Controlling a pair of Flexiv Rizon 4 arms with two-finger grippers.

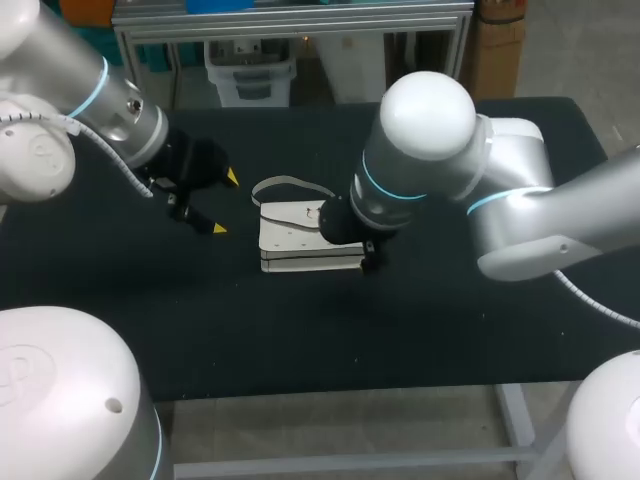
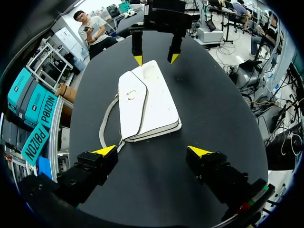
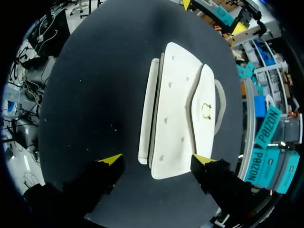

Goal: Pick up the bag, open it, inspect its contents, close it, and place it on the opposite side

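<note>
Progress: as I judge it, nothing is done yet. The bag [image 1: 300,240] is neither lifted nor opened, so pick-up, opening, the look inside, closing and the move to the other side are all left.
Bag, place: lying flat on the bench [image 1: 450,330], about mid-way across it, between my two arms.
Bag, look: white and rectangular, with its flap [image 3: 205,118] folded shut over the body. A small metal clasp [image 3: 206,111] sits on the flap. A pale strap [image 1: 290,183] loops out on the bench beside it.
Left fingers [image 2: 102,154]: spread wide and holding nothing, just beside the bag and not touching it.
Right fingers [image 3: 209,168]: spread, one to each side of the bag's end, low over it and pinching nothing.
Step in hand: by my reading, lining up for the first grasp.
</note>
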